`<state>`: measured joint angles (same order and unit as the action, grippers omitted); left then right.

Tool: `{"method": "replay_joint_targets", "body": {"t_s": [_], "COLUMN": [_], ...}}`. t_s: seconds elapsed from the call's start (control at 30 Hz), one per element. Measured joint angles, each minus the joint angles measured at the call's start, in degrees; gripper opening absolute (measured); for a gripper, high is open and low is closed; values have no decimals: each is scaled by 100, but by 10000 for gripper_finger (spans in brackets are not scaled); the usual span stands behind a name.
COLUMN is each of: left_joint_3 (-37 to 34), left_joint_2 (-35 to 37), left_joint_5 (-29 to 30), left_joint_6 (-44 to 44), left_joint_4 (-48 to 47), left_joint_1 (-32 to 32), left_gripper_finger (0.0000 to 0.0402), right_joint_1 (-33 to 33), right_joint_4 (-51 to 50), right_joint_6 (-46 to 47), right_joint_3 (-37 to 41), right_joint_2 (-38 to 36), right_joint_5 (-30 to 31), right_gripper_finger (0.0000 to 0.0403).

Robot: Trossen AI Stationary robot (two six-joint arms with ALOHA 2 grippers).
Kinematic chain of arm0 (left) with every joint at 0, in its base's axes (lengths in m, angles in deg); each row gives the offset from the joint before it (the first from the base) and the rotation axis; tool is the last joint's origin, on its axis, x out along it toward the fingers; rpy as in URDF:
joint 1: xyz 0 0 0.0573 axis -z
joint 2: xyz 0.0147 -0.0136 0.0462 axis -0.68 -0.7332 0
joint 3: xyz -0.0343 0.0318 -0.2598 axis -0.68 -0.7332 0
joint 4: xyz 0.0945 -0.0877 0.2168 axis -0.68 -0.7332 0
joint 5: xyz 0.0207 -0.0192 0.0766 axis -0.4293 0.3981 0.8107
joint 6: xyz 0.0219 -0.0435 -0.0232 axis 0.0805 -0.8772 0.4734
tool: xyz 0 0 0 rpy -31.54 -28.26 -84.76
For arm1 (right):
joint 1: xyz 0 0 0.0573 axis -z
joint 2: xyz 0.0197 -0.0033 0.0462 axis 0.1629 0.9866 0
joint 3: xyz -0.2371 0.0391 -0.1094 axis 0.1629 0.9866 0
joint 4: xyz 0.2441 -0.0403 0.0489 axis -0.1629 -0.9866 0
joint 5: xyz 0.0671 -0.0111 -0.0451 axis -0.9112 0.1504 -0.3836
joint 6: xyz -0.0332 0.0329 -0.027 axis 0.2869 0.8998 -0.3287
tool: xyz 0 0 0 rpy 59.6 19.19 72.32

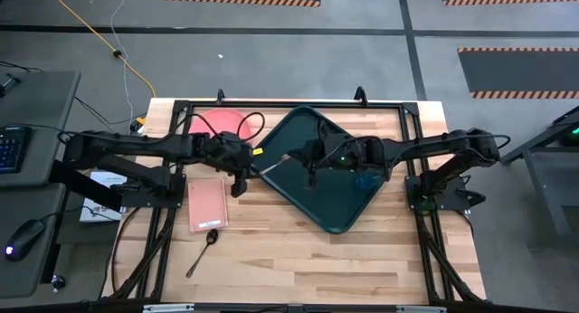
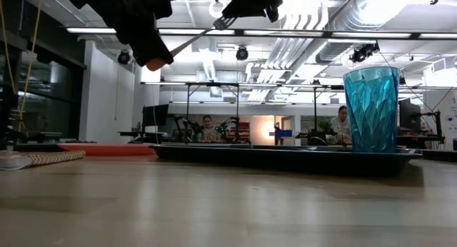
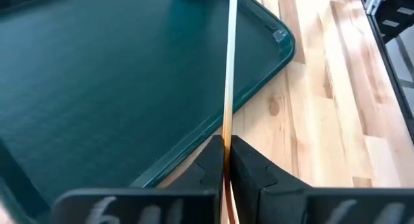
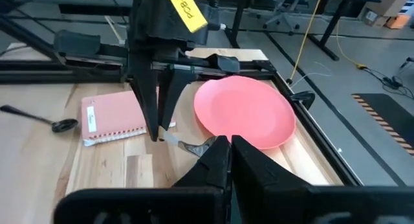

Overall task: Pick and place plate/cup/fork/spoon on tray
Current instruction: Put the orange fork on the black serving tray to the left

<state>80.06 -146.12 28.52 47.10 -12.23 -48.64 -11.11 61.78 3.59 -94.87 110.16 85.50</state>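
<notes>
The orange-handled fork [image 1: 270, 163] hangs in the air over the dark green tray's [image 1: 298, 191] left edge, held by my left gripper [image 1: 239, 179]. It slants, with the tines [image 2: 225, 22] higher than the handle. My right gripper [image 4: 231, 146] is shut and stands just above the tines. The teal cup [image 2: 371, 108] stands upright on the tray, under my right arm. The salmon plate [image 1: 222, 125] lies flat on the table at the far left, to the left of the tray. The dark spoon [image 1: 204, 250] lies on the table near the front left. My left gripper pinches the fork's orange handle [image 3: 226, 146] between its two fingers, which point down from above. The shaft [image 3: 230, 68] runs out from between them over the tray. The fork is clear of the table and tray. My right gripper's shut fingertips [image 4: 218, 146] stand at the fork's tines [image 4: 194, 146]; I cannot tell whether they touch.
A pink spiral notebook [image 1: 207, 204] lies on the table between the left arm and the spoon. The tray sits turned like a diamond, with most of its floor [image 3: 97, 75] bare. Black frame rails run along the table's far edge and sides.
</notes>
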Motion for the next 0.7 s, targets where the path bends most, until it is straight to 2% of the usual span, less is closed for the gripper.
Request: {"method": "replay_joint_targets", "body": {"t_s": [0.13, 0.4, 0.53, 0.7], "left_joint_3": [-24, -30, -427, -1547], "left_joint_2": [280, 1058, 1354, 1334], "left_joint_5": [301, 545, 573, 284], "left_joint_6": [15, 55, -46, -508], "left_joint_4": [-433, -807, -416, 1004], "left_joint_1": [-169, -611, -721, -928], "left_gripper_finger": [4, 2, 2, 1], "right_joint_1": [24, 37, 37, 37], "right_joint_4": [22, -922, -1659, -2194], "right_joint_6": [142, 243, 586, 900], "right_joint_3": [0, 0, 0, 25], "right_joint_2": [-45, -408, -627, -777], "right_joint_5": [168, 988, 1060, 1277], "right_gripper_finger": [40, 181, 228, 246]}}
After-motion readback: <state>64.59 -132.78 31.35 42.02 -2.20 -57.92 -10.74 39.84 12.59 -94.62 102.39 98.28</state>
